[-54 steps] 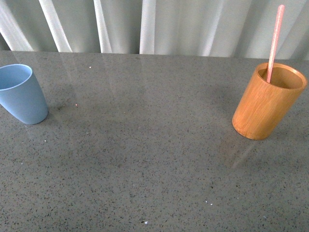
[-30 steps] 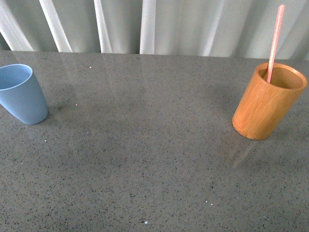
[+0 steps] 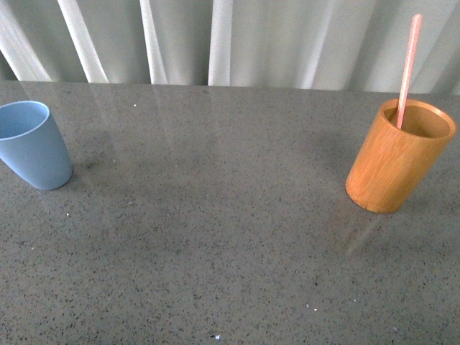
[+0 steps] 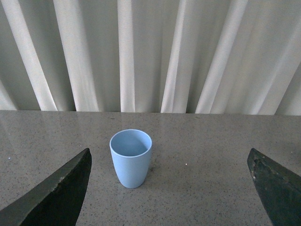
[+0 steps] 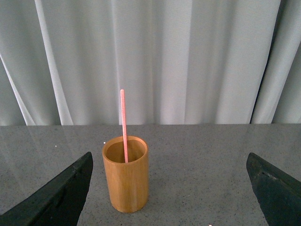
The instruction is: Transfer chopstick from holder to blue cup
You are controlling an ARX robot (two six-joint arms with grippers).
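Observation:
The pale pink chopstick [image 3: 408, 65] stands in the orange-brown holder [image 3: 395, 162] at the table's right side, leaning slightly; both also show in the right wrist view as chopstick [image 5: 123, 123] and holder [image 5: 125, 181]. The light blue cup [image 3: 32, 147] stands upright and empty at the far left, and the cup [image 4: 131, 160] is ahead of my left gripper. Neither arm appears in the front view. My left gripper [image 4: 170, 188] is open, its dark fingers [image 4: 56, 193] wide apart, well short of the cup. My right gripper [image 5: 170, 188] is open too, with the holder some way ahead of it.
A grey speckled tabletop [image 3: 215, 215] stretches between cup and holder. Pale pleated curtains [image 3: 215, 36] hang behind the table's far edge.
The front view has shifted slightly: cup, holder and the table's far edge sit a little lower in the picture. The chopstick stays in the holder.

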